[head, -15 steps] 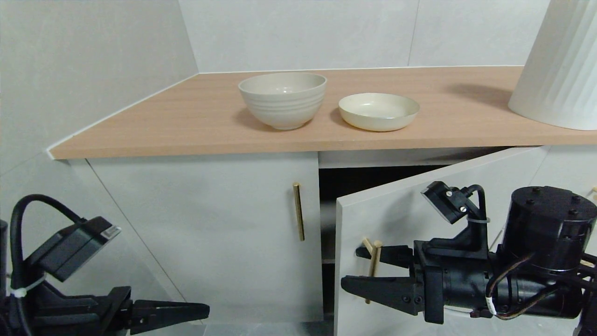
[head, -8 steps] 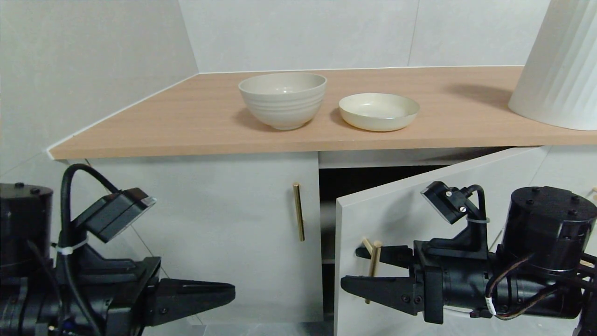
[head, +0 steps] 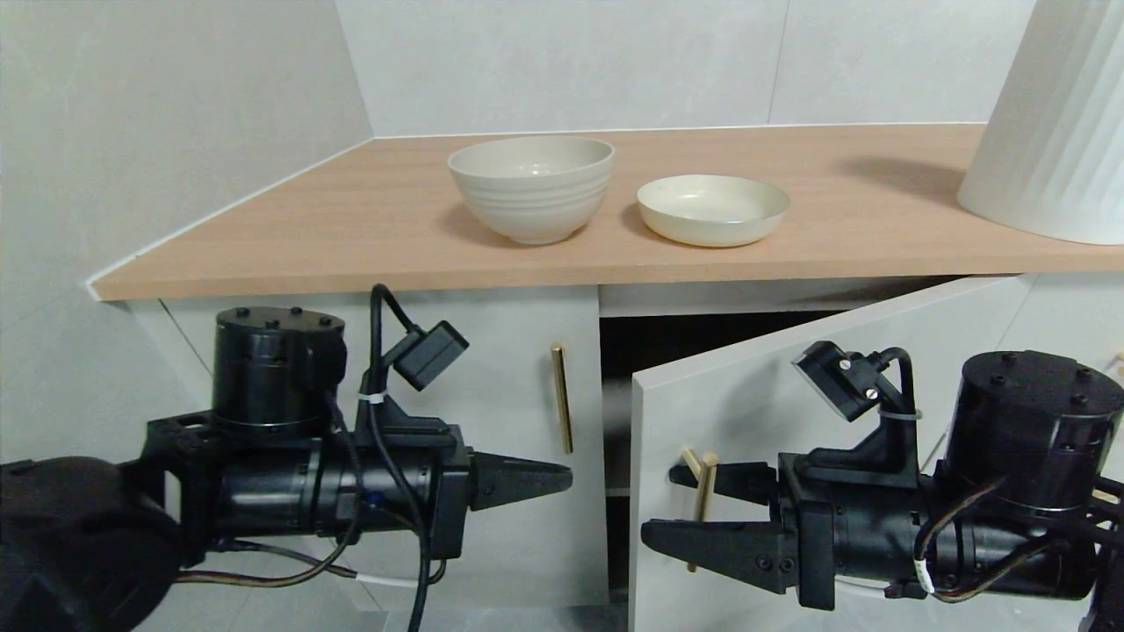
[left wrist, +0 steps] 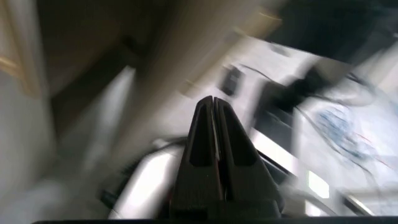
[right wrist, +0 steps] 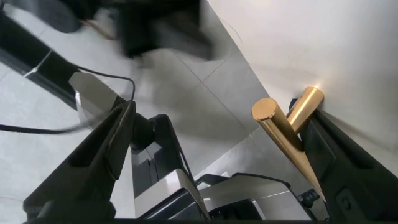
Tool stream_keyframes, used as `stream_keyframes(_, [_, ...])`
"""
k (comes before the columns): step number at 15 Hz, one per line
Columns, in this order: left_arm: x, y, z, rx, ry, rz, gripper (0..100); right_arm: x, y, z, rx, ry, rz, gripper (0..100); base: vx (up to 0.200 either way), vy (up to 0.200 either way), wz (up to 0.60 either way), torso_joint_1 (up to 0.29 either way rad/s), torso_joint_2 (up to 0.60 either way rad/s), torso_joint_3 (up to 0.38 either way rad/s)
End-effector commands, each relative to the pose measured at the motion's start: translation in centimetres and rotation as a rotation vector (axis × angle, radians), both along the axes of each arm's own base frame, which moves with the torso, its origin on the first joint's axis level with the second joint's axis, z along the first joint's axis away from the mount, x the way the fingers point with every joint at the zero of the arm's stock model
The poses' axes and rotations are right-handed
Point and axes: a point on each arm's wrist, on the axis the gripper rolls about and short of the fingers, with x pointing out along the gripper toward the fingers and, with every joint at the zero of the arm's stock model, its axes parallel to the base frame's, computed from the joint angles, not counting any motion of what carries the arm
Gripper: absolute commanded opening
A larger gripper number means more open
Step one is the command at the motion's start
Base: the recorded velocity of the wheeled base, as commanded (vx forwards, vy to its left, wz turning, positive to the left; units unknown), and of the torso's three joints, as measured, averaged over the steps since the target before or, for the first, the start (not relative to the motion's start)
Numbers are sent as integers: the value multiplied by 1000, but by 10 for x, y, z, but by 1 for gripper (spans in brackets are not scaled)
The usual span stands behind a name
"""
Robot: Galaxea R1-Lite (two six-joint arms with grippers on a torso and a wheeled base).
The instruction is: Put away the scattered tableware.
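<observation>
Head view: we judge the step is swinging the half-open white cabinet door (head: pixel 773 386) wider, so we should pull along its arc with the right tool (head: pixel 666 502), spread either side of the brass bar handle (head: pixel 702 500); the left tool (head: pixel 555 479), pressed together, is best moved in toward the door's opening. On the wooden counter (head: pixel 351 228) by pale tiled walls (head: pixel 571 61) stand a white ribbed vessel (head: pixel 1054 132), a cream ribbed bowl (head: pixel 530 187) and a cream shallow dish (head: pixel 712 208)
</observation>
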Motion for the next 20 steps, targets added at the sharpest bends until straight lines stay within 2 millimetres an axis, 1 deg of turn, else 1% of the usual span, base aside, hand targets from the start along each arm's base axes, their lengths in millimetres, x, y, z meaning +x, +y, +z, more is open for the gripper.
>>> stream_keyframes(1, [15,-12,-42,48,54,26,0,-2,3,-1,-4,4,15,100,0,0,0,0,0,0])
stream_keyframes(3, [16,-26,-53,6,14,20,0,-2,4,-3,-8,9,15,100,0,0,0,0,0,0])
stream_keyframes(4, [20,-37,-62,-39,-9,28,0,-2,4,-3,-8,9,18,100,0,0,0,0,0,0])
stream_keyframes(6, [30,-45,-74,-114,-112,94,0,-3,5,-3,-8,9,23,100,0,0,0,0,0,0])
stream_keyframes(7, [34,-48,-76,-158,-142,117,0,-3,5,-3,-8,9,23,100,0,0,0,0,0,0])
stream_keyframes(11, [30,-66,-86,-214,-169,85,0,-3,5,-3,-10,5,23,100,0,0,0,0,0,0])
stream_keyframes(14, [24,-77,-85,-230,-198,94,0,-5,3,-3,-11,-3,23,100,0,0,0,0,0,0])
stream_keyframes(16, [24,-77,-84,-231,-201,94,0,-7,1,-3,-16,-13,20,100,0,0,0,0,0,0])
stream_keyframes(18, [22,-78,-83,-232,-201,88,0,-8,-1,-8,-50,-86,22,100,0,0,0,0,0,0])
stream_keyframes(20, [17,-80,-79,-241,-208,74,0,-14,-9,-17,-108,-165,20,100,0,0,0,0,0,0])
